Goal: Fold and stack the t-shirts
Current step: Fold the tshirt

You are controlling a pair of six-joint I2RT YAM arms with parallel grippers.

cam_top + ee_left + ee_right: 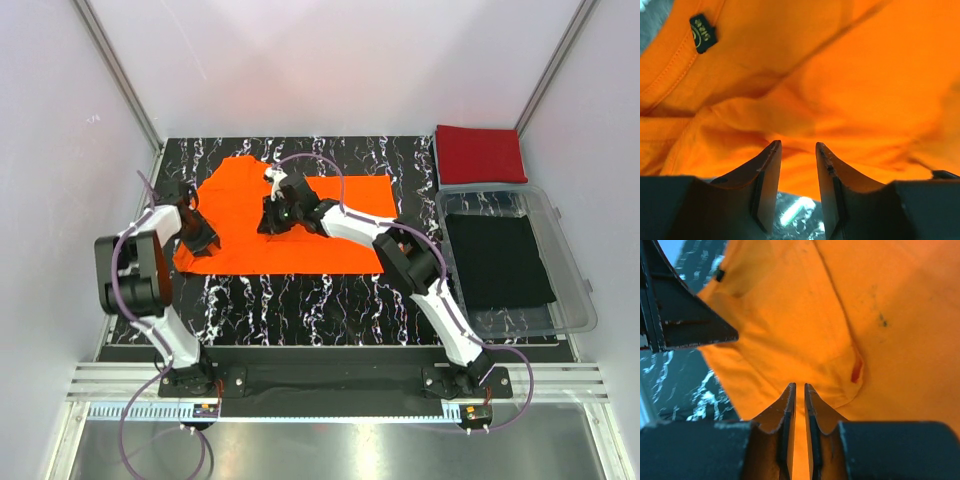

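Note:
An orange t-shirt [290, 252] lies spread on the black marbled mat [300, 300]. A red t-shirt [480, 153] sits folded at the back right corner. My left gripper [203, 238] is low at the orange shirt's left edge. In the left wrist view it [797, 145] stands open, with bare mat between the fingers and orange cloth [850, 85] just beyond the tips. My right gripper [270, 218] is over the shirt's upper middle. In the right wrist view it [800, 386] shows a narrow gap above a fold of orange cloth [805, 335].
A clear plastic bin [575, 290] holding a black cloth [498, 260] stands at the right of the mat. White walls close in the table on the left, back and right. A small black neck label [702, 32] shows on the shirt's collar.

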